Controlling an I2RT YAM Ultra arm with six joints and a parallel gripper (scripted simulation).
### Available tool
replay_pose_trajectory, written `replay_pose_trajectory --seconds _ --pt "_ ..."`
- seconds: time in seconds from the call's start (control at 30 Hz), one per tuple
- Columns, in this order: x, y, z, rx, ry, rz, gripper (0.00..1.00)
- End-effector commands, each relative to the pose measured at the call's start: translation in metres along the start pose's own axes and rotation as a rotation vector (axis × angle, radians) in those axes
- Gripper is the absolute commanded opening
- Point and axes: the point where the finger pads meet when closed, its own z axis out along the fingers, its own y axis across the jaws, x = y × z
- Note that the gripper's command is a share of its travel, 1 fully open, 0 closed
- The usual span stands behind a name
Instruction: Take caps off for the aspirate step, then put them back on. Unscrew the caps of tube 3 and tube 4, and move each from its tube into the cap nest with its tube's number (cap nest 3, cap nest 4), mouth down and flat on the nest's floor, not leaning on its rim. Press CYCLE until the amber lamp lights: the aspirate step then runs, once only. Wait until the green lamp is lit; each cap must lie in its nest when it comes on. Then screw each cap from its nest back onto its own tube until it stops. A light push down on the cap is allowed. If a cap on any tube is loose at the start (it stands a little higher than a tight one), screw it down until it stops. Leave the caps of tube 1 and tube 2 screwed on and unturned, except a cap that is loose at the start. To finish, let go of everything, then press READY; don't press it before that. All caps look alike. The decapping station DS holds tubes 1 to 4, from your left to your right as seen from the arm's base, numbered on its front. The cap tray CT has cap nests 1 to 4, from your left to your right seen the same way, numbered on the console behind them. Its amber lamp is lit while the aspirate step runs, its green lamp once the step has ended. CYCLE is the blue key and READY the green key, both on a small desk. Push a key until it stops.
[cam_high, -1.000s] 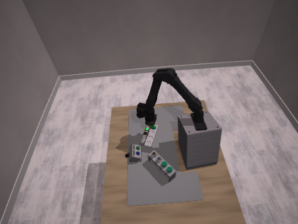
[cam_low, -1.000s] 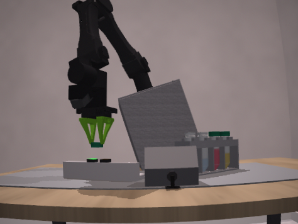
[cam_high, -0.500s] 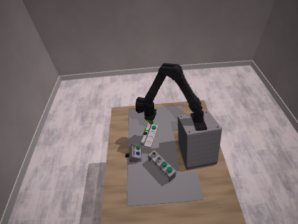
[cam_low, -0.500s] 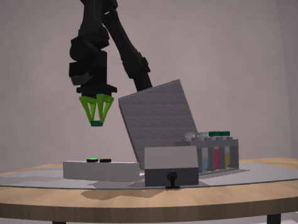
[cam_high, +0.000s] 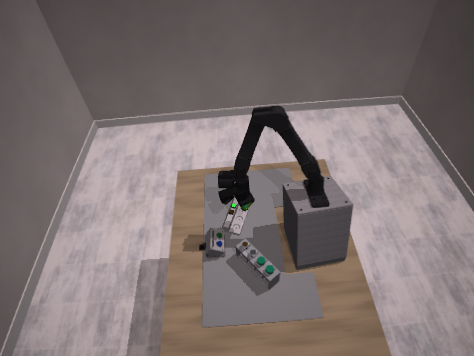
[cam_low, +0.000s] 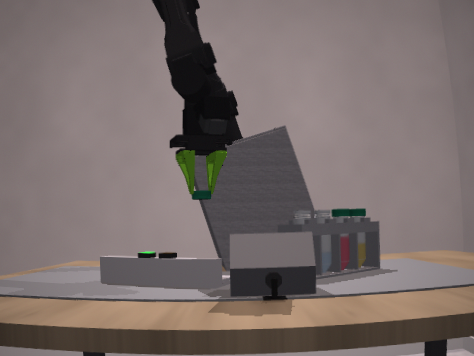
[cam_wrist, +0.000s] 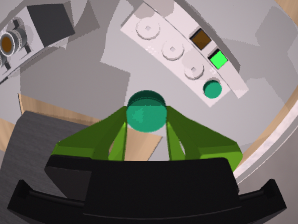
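A green cap (cam_low: 201, 195) is pinched between the fingertips of the gripper (cam_wrist: 148, 120), held high above the cap tray (cam_wrist: 166, 32), where a second cap (cam_wrist: 212, 88) lies below and ahead. Carry it level to its own open tube (cam_low: 301, 215), centre it, then lower before turning.

A round dark-green screw cap (cam_low: 201, 195) hangs level in the air, pinched at its sides, high above the long white cap tray (cam_low: 160, 270). A second green cap (cam_wrist: 212, 88) lies flat in the tray's end nest, beside the lit green square lamp (cam_wrist: 218, 60); the other three round nests show bare white floors, and the amber lamp (cam_wrist: 200, 38) is dark. In the grey tube station (cam_low: 367, 227), two tubes carry green caps (cam_low: 340, 212) and two stand uncapped, showing clear threaded mouths (cam_low: 302, 214).
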Motion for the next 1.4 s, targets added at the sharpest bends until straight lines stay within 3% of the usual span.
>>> replay_pose_trajectory --seconds 0.0,0.1,0.23,0.37,0.5,0.57,1.0,1.23,1.37 --pt "-0.006 0.0 -0.004 0.015 -0.019 -0.125 0.0" --pt "-0.012 0.024 -0.003 0.017 -0.018 -0.375 0.0" --pt "-0.016 0.04 -0.003 0.018 -0.017 -0.541 0.0" --pt "-0.025 0.073 -0.003 0.02 -0.015 -0.826 0.0" --pt "-0.033 0.106 -0.003 0.019 -0.015 -0.826 0.0" --pt "-0.033 0.106 -0.003 0.019 -0.015 -0.826 0.0" --pt "-0.059 0.211 -0.003 0.017 -0.018 -0.826 0.0" --pt "-0.059 0.211 -0.003 0.017 -0.018 -0.826 0.0" --pt "-0.059 0.211 0.009 0.017 -0.017 -0.826 0.0"
